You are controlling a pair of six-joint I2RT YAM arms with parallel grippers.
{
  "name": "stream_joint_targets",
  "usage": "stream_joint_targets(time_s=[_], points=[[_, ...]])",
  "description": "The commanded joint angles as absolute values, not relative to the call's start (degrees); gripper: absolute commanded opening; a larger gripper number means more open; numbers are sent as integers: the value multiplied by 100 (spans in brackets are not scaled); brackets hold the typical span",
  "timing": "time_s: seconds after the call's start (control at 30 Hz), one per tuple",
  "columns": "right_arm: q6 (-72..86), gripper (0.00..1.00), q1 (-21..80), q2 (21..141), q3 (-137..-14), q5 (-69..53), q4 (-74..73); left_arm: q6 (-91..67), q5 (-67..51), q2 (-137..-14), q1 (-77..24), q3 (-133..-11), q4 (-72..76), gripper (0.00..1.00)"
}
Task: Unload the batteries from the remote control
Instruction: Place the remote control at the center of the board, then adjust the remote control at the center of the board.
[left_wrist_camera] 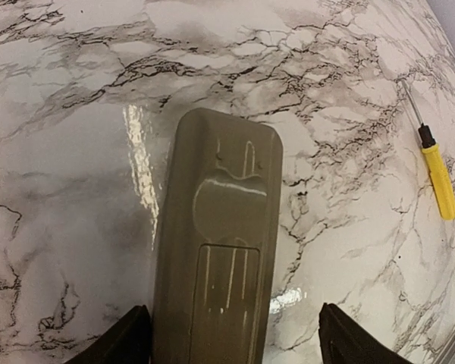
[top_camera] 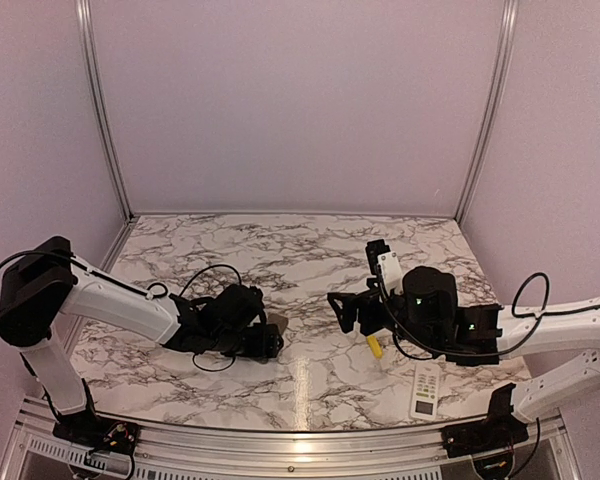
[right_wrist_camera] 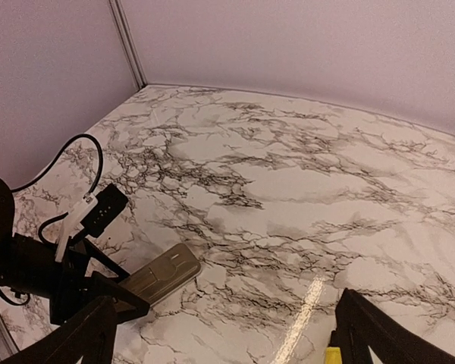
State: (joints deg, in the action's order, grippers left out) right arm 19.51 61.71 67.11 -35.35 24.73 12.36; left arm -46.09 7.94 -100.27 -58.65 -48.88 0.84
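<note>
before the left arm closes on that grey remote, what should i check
1. left gripper open, a finger on each side of the grey remote: ok
2. remote flat on the table, back up: ok
3. battery cover off: not ok, looks still in place
4. batteries in sight: not ok, none showing
5. right gripper open, away from the remote: ok
6. screwdriver out of the way: ok

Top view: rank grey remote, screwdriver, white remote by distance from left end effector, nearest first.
1. grey remote: between the fingers of the left end effector.
2. screwdriver: to its right, mid-table.
3. white remote: far right, near edge.
</note>
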Motion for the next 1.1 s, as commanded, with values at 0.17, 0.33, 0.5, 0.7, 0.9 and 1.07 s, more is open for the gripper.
stream_joint_targets(time_s=[0.17,0.33,0.5,0.7,0.9,1.07], points=[[2072,99,6179,6412,-3418,2444,1031,-4764,253,-10012,-6191,-4816,-202,78],[2065,99,6179,6275,-3276,2460,1143,-4744,191,-10255,-6248,-5011,155,77],[2024,99,6183,6278,-3269,2530,1071,-4790,156,-10499,-6327,-5251,302,75],[1850,99,6178,6285,-3184,2688,1124,-4748,115,-10493,-6333,-5256,604,75],[1389,99,6179,6314,-2999,2594,1572,-4478,719,-9968,-6315,-5005,504,75],[907,99,6170,6470,-2884,2221,2062,-4054,1577,-9314,-6232,-4731,267,77]])
